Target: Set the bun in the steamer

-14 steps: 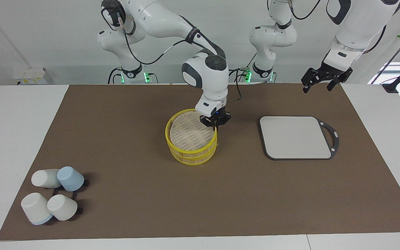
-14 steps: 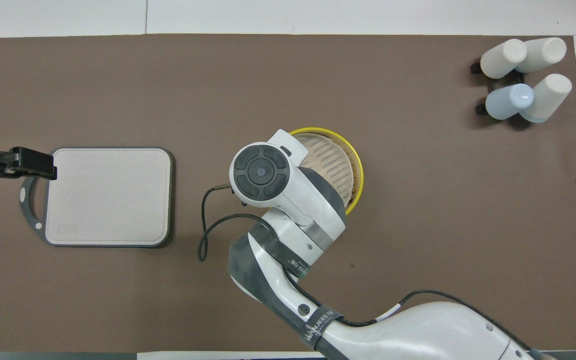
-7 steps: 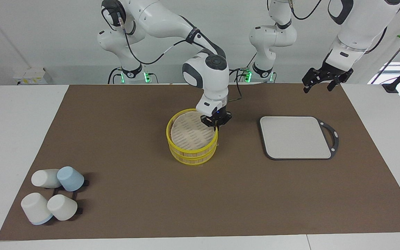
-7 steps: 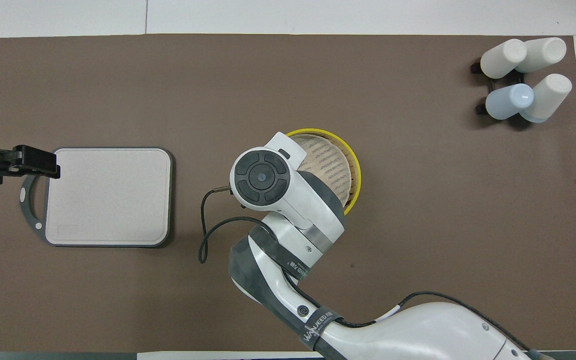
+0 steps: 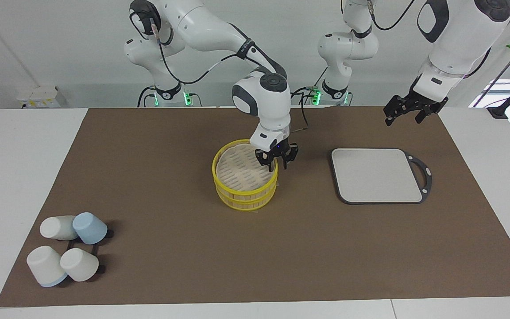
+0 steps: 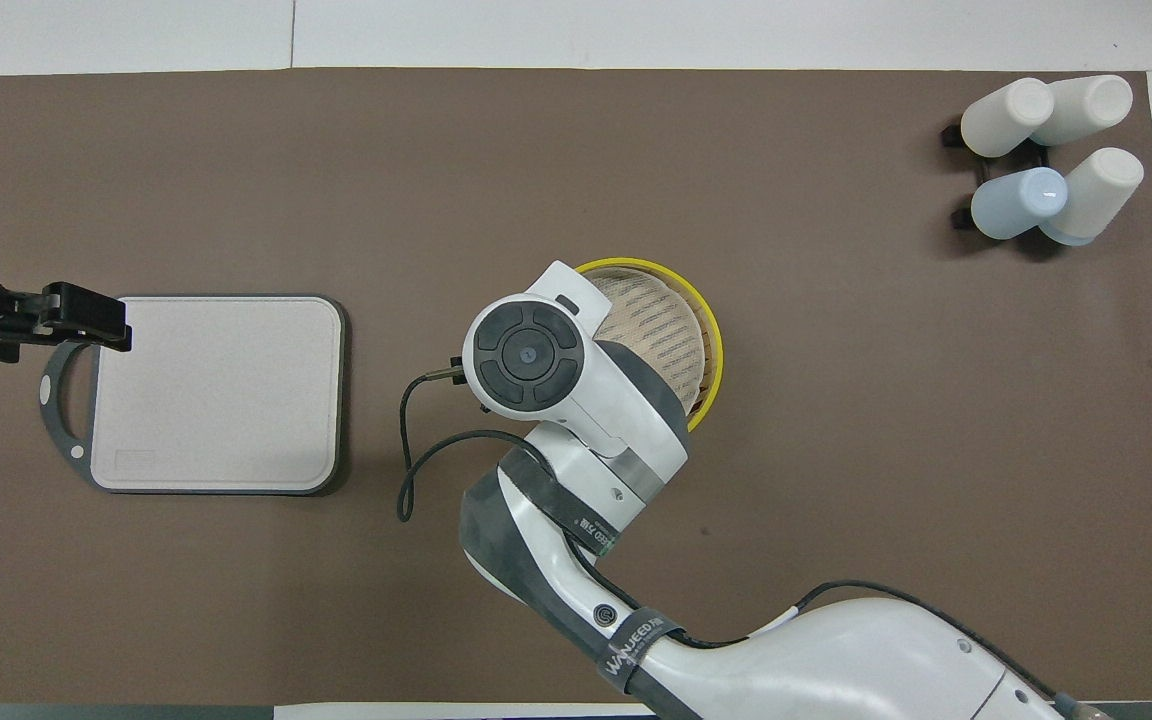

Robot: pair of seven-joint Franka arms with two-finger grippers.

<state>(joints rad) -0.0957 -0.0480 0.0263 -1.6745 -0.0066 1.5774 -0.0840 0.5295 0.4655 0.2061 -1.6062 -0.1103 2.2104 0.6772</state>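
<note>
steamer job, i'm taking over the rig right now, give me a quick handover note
Right gripper: open, at the steamer rim on the side toward the left arm's end, holding nothing.
Left gripper: open, empty, waiting in the air over the handle end of the grey board.
Steamer: mid-table, what looks like its lid sitting level on top.
Bun: not visible in either view; the board is bare.
Done: cannot confirm the bun is inside.
Left: check for the bun under the lid, then pull the right arm clear.
</note>
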